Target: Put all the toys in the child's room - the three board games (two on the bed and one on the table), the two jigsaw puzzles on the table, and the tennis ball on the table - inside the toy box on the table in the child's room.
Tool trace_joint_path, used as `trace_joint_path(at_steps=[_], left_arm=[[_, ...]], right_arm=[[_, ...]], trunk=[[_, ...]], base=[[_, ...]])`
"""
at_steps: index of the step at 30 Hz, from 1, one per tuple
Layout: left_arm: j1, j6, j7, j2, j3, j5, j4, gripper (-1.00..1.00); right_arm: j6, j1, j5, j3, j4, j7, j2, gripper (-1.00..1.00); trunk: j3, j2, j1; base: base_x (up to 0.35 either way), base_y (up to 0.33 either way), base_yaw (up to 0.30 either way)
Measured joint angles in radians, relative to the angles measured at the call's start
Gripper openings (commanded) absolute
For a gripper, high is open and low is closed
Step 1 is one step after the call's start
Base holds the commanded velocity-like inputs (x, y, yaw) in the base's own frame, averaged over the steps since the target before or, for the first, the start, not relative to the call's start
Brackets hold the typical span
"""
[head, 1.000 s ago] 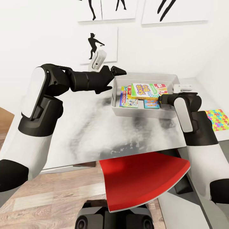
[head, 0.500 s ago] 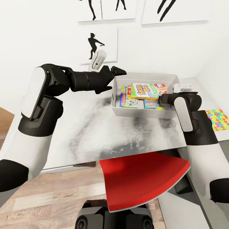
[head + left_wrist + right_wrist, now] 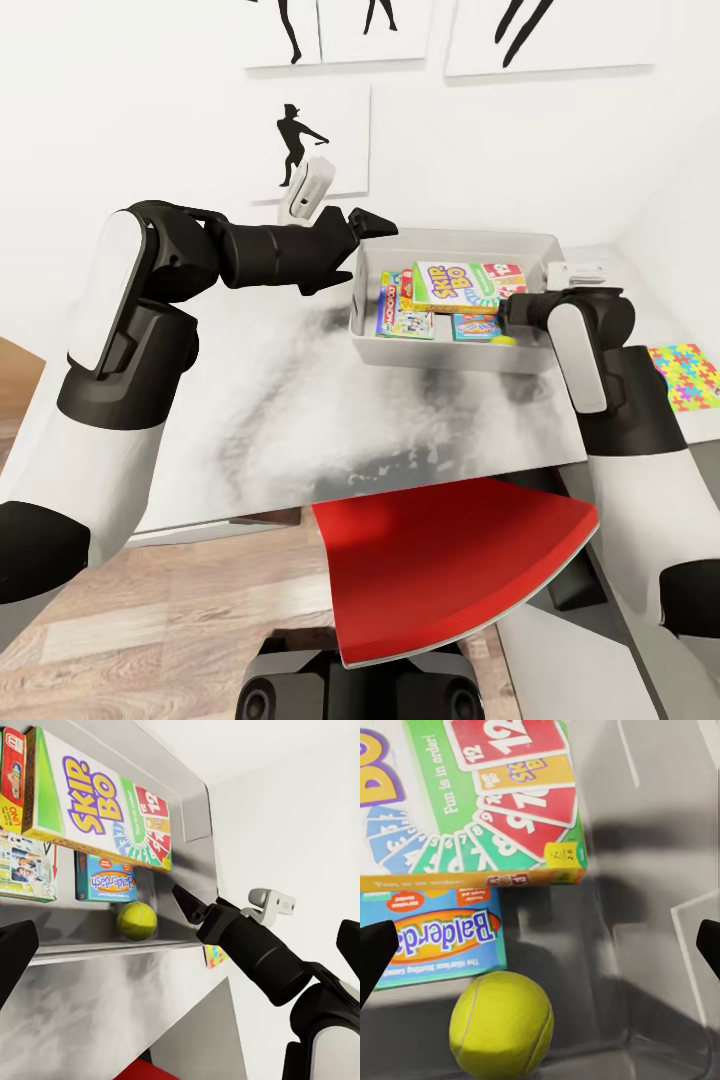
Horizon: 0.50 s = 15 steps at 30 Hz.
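Tennis ball (image 3: pixel 501 1024) now down in toy box (image 3: pixel 455 243) near corner, beside blue Balderdash box (image 3: pixel 431 937), SKIP-BO box (image 3: pixel 456 283) above it; a second ago ball not visible in bin. Right gripper (image 3: pixel 187 904) just over it, jaws spread wide, holding nothing. Left gripper (image 3: pixel 362 232) open at bin's rim, empty. Jigsaw puzzle (image 3: pixel 686 376) out on table (image 3: pixel 300 400) — likely next pickup.

We're in a child's room at home: dancer silhouette prints (image 3: pixel 300 140) on white walls, wood floor (image 3: pixel 180 600), a grey table (image 3: pixel 300 400) with a toy box (image 3: pixel 455 240) holding board games (image 3: pixel 455 282) and a tennis ball (image 3: pixel 502 1024).
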Motion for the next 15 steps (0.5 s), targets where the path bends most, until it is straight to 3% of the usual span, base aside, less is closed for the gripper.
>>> trace_joint_path(at_steps=[15], left_arm=[[0.0, 0.0, 0.0, -0.001, -0.001, 0.001, 0.0, 1.0]], right_arm=[[0.0, -0.02, 0.001, 0.0, -0.024, 0.001, -0.001, 1.0]], trunk=[[0.0, 0.0, 0.0]], base=[[0.0, 0.0, 0.0]])
